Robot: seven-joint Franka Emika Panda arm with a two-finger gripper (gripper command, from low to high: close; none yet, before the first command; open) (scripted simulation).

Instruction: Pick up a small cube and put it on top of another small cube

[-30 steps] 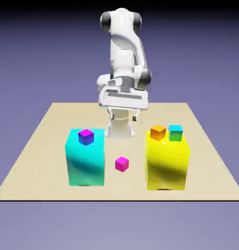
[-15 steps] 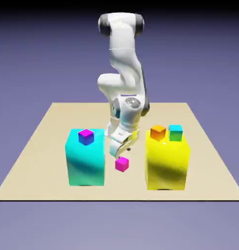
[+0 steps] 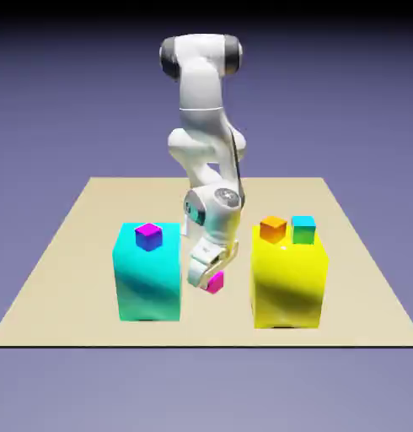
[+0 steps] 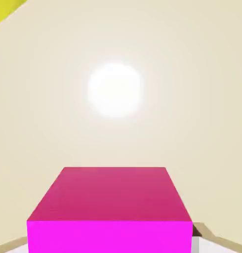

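The white arm's two-finger gripper (image 3: pixel 206 281) is down on the beige table (image 3: pixel 67 253), its jaws pinched on the tiny all-magenta cube (image 3: pixel 215 283), which sits between the big cyan block (image 3: pixel 147 283) on the exterior view's left and the big yellow block (image 3: pixel 287 287) on its right. The tiny blue-purple cube with a magenta top (image 3: pixel 148 236) rests on the cyan block; small orange (image 3: pixel 273 229) and teal (image 3: pixel 303 229) cubes top the yellow one.

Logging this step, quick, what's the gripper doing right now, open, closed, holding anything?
Gripper: closed on the small magenta cube, which sits on the table between the two big blocks.
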